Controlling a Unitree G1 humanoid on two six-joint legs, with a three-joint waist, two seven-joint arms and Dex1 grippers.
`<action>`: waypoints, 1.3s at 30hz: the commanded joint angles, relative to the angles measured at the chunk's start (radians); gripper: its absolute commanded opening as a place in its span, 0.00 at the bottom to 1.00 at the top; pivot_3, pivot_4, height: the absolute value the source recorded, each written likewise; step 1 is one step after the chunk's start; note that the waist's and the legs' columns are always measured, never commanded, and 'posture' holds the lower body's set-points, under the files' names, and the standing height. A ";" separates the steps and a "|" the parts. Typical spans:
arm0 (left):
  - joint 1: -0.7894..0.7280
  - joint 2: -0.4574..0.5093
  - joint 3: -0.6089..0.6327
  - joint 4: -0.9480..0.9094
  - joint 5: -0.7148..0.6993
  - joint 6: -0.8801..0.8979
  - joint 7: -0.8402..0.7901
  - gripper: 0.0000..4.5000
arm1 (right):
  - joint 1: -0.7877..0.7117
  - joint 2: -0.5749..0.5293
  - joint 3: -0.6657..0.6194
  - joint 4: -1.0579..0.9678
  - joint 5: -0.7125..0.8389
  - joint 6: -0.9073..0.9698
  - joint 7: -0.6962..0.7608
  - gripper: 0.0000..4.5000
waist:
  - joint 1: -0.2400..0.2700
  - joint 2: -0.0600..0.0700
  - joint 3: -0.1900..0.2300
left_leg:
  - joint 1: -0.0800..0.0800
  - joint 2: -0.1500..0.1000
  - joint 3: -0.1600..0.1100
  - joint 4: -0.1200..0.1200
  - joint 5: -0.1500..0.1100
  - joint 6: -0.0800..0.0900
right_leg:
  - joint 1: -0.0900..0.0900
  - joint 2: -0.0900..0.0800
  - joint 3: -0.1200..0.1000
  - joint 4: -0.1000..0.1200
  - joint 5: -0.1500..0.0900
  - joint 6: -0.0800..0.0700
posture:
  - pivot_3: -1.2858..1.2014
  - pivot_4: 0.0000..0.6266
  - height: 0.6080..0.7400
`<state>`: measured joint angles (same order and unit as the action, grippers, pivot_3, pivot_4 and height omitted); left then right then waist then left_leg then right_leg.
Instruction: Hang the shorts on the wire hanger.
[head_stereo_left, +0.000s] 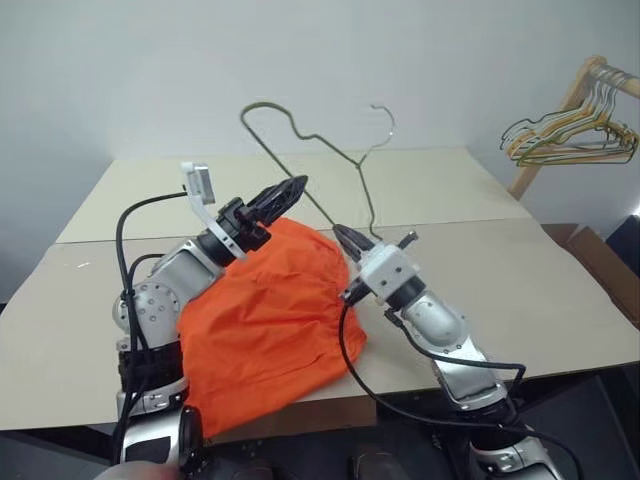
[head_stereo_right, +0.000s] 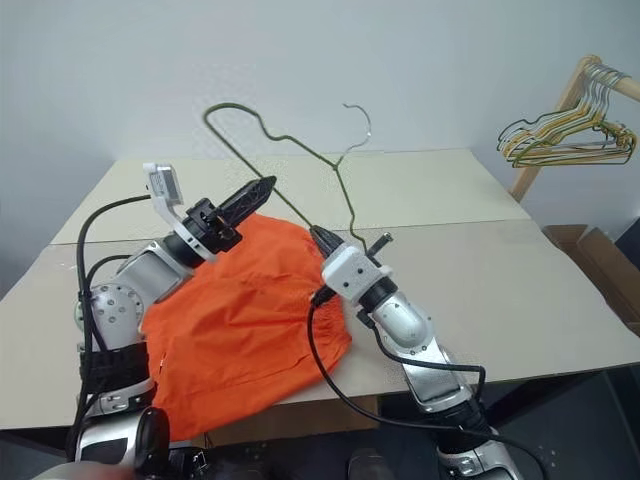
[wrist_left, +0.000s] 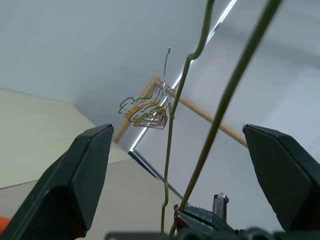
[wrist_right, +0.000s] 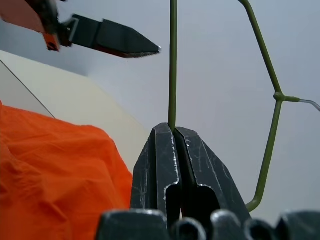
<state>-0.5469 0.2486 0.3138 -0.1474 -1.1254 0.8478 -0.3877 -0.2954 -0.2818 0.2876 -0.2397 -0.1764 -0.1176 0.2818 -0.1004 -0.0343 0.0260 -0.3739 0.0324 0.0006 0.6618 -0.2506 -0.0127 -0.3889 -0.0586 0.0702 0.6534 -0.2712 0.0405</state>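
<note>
1. Grip first: your right gripper (wrist_right: 172, 131) is clenched on the wire hanger (head_stereo_left: 318, 140), the 2 fingers pinched flat on 1 thin olive wire. In the head view the pinch sits at about 5 o'clock on the frame, so the triangle stands up and away from the table (head_stereo_left: 560, 290) rather than lying flat. That looks deliberate: a raised frame leaves its wire free for cloth to be threaded over.

2. Your left gripper (head_stereo_left: 283, 197) is released, jaws spread wide and holding nothing. From its wrist camera 2 hanger wires cross the gap between the fingers without touching either one. It hovers well above the shorts (head_stereo_left: 270, 320), at about 9 o'clock from the right gripper.

3. The shorts lie in a rumpled orange heap on the table's near edge, between the 2 arms, at 7 o'clock from the hanger. No part of them is over the wire yet, so the hanging proper has not begun.

4. The bunch of spare hangers (head_stereo_left: 570, 135) on the wooden rack (head_stereo_left: 585, 85) sits far off at 2 o'clock; leave it alone.

5. Your likely next need is a left-hand hold on the hanger wire, while the right lets go of it.
</note>
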 joint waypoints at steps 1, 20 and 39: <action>-0.037 -0.018 0.021 -0.014 -0.011 -0.055 0.020 0.91 | -0.021 0.005 0.008 0.014 -0.024 -0.071 0.003 0.00 | 0.000 0.000 0.000 | 0.000 0.000 0.000 0.000 0.000 0.000 | 0.000 0.000 0.000 0.000 0.000 0.000 | 0.49 0.00 1.00; -0.019 -0.033 -0.066 -0.058 0.122 -0.156 0.056 0.00 | -0.045 0.027 -0.004 0.042 -0.050 -0.021 0.048 0.12 | 0.002 0.000 0.000 | 0.000 0.000 0.000 0.000 0.000 0.000 | 0.001 0.000 0.000 -0.001 0.000 0.000 | 0.48 0.00 1.00; 0.005 0.304 0.102 -0.025 -0.120 -0.136 -0.621 0.00 | -0.116 -0.360 -0.348 0.011 0.993 0.812 0.714 0.95 | -0.001 0.001 0.001 | 0.000 0.001 0.001 0.000 0.000 0.000 | 0.003 0.001 -0.001 -0.005 0.001 0.001 | 0.48 0.00 1.00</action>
<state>-0.5351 0.5370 0.3983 -0.1606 -1.2000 0.7029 -0.9350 -0.3770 -0.6208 -0.0364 -0.2486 0.7362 0.6117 0.9253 -0.1015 -0.0334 0.0267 -0.3728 0.0335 0.0014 0.6618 -0.2505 -0.0127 -0.3856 -0.0575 0.0688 0.6480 -0.2702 0.0409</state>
